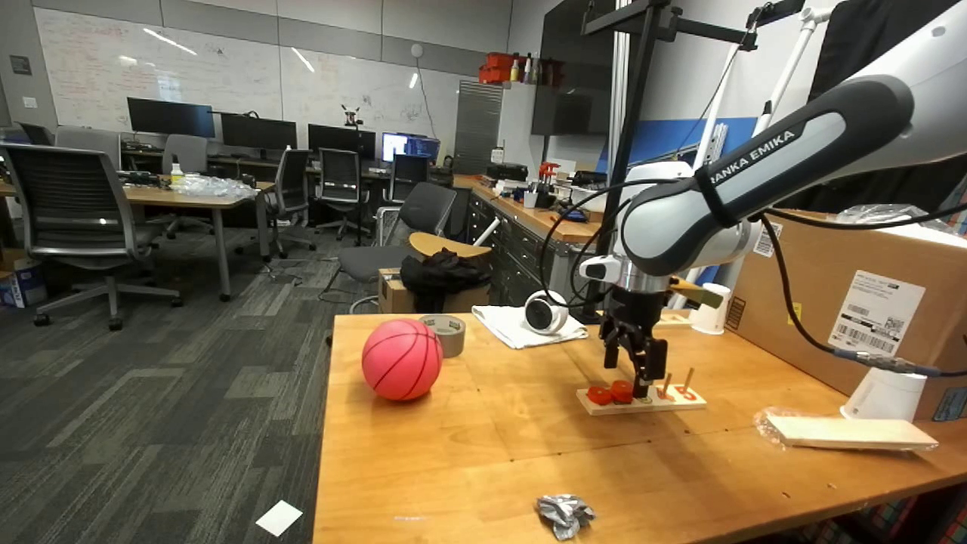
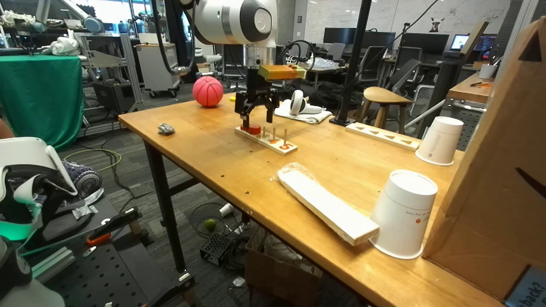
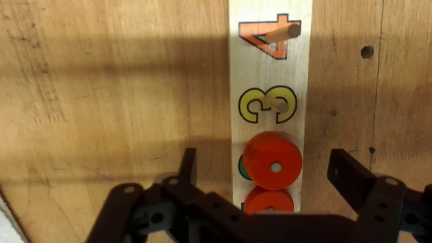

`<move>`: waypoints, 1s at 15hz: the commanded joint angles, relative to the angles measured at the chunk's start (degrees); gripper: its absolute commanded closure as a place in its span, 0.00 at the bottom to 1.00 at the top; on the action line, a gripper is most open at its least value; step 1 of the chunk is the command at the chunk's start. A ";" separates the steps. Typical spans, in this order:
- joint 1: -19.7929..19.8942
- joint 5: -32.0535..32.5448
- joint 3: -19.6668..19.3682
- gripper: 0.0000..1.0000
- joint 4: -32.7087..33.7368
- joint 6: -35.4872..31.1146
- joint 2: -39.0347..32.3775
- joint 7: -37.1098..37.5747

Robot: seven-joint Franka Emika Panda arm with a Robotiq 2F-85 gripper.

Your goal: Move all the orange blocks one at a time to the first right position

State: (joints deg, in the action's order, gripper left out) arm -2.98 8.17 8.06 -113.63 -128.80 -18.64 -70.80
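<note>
Black two-finger gripper pointed down, low over the pale thin rectangular wooden peg board, which lay between the long edges of the brown wooden table. In the wrist view the fingers were spread wide, one out past each long side of the board, gap on both sides, nothing gripped. Small round red-orange disc blocks sat in two adjoining spots, at the board end toward the short table edge seen in both exterior views; the end one was partly hidden by the gripper in the wrist view, its neighbour partly covered a green printed numeral. Couldn't tell how many discs per spot. Slim round wooden pegs stood upright at the yellow 3, orange 4 and orange 5. Large pinkish-red ball with black lines was by that same short edge, toward its far corner, just beside a grey tape roll. Crumpled silver-grey wad was near the near corner. Pale wooden plank in clear plastic lay near the near long edge, upside-down white paper cup just beside it
</note>
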 commanded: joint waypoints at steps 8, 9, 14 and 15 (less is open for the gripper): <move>-0.39 1.80 -0.16 0.65 -0.63 -1.15 0.41 0.69; -0.41 1.82 -0.15 0.72 -0.62 -1.08 0.40 0.68; -0.67 2.65 -0.38 0.77 0.24 -0.32 0.61 1.25; -0.67 2.76 -0.37 0.77 0.42 -0.21 0.71 1.26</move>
State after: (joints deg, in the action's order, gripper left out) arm -3.12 9.10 8.06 -113.81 -128.81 -18.62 -70.69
